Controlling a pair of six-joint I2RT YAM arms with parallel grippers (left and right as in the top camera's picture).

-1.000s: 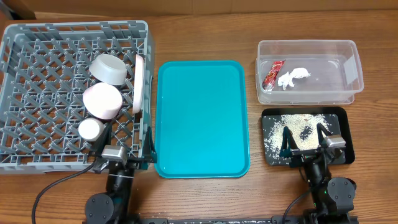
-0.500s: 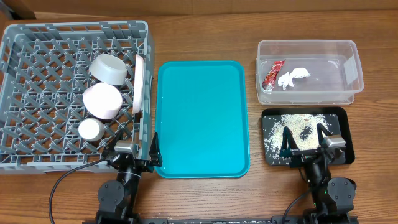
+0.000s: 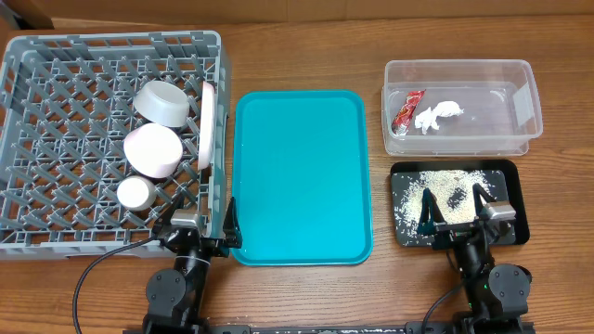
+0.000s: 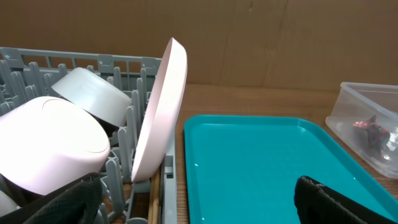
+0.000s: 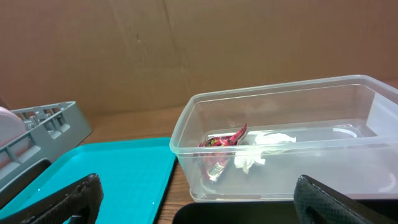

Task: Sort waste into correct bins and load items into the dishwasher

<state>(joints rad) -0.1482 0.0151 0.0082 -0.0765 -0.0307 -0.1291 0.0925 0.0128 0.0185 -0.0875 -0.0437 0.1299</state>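
Note:
The grey dish rack (image 3: 56, 93) holds the pale grey bowl (image 3: 163, 102), the pink bowl (image 3: 152, 149), the small white cup (image 3: 136, 192) and the white plate (image 3: 209, 125) standing on edge; plate (image 4: 158, 118) and bowls also show in the left wrist view. The clear tub (image 3: 520, 93) holds the red wrapper (image 3: 406, 109) and white tissue (image 3: 437, 115). The black tray (image 3: 512, 181) holds rice grains (image 3: 427, 186). My left gripper (image 3: 199, 224) is open at the rack's front right corner. My right gripper (image 3: 457, 210) is open over the black tray's front. Chopsticks are not visible.
A bare teal tray (image 3: 302, 176) lies in the middle between rack and bins. Brown cardboard walls stand behind the table in both wrist views. The wooden table's front edge is just behind both arm bases.
The left arm came down at the rack's front right corner, then stayed still. The right arm has not moved.

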